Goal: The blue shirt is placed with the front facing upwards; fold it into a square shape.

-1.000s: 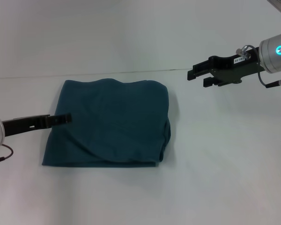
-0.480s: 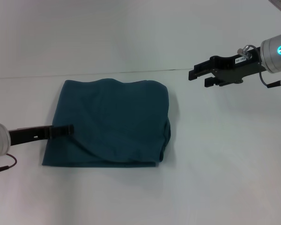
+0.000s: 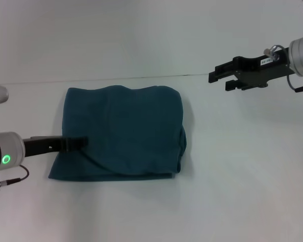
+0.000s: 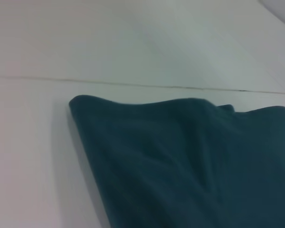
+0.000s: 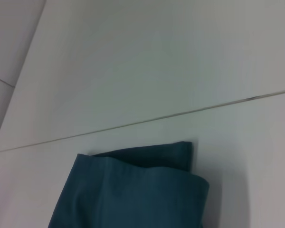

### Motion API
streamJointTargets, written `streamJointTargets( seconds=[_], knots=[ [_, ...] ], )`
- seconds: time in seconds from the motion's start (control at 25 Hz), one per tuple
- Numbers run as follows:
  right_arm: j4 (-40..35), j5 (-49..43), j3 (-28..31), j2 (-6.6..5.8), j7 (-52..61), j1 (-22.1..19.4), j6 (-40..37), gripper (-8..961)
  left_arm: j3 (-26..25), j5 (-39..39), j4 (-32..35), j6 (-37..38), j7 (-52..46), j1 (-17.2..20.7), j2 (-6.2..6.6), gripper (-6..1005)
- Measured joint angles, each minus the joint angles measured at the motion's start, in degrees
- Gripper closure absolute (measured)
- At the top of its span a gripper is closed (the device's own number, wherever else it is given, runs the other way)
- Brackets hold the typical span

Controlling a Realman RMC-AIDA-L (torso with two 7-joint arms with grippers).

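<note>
Jaws: left wide open at the shirt's left edge, right open and clear of the cloth.

Left gripper reaches in low from the left, its jaws open but seen edge-on as a thin flat profile lying on or just over the left edge of the blue shirt; whether any cloth is pinched cannot be determined. The shirt lies on the white counter as a compact, roughly square stack with its lettering hidden, the layered fold edges showing along the right side and the far edge slightly wavy. Right gripper hangs raised, well apart from the shirt, jaws parted and holding nothing. Judged step: folding is essentially complete and final tidying is in hand. Next move calls for closing the left jaws on the shirt's left edge.
</note>
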Motion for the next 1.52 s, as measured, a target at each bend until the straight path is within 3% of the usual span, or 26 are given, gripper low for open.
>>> streamJointTargets(
  seconds=[0.16, 0.6, 0.92, 1.24, 1.52],
  knots=[
    [-0.23, 0.21, 0.33, 0.0, 0.0, -0.29, -0.35, 307, 1.81, 0.66, -0.24, 0.36, -0.2, -0.49, 0.11, 246],
    [-0.23, 0.26, 0.86, -0.17, -0.04, -1.09, -0.52, 306, 1.69, 0.26, 1.68, 1.26, -0.3, 0.2, 0.15, 720],
    [-0.76, 0.26, 0.97, -0.17, -0.06, -1.16, -0.72, 306, -0.25, 0.62, 2.04, 1.37, -0.4, 0.92, 0.67, 880],
    [-0.88, 0.26, 0.97, -0.17, -0.01, -1.03, -0.43, 307, -3.6, 0.7, 2.39, 2.43, -0.64, 2.5, 2.13, 889],
    [-0.97, 0.25, 0.96, -0.16, 0.0, -0.86, -0.37, 306, -4.29, 0.76, 2.46, 2.69, -0.69, 3.42, 2.66, 890]
  ],
)
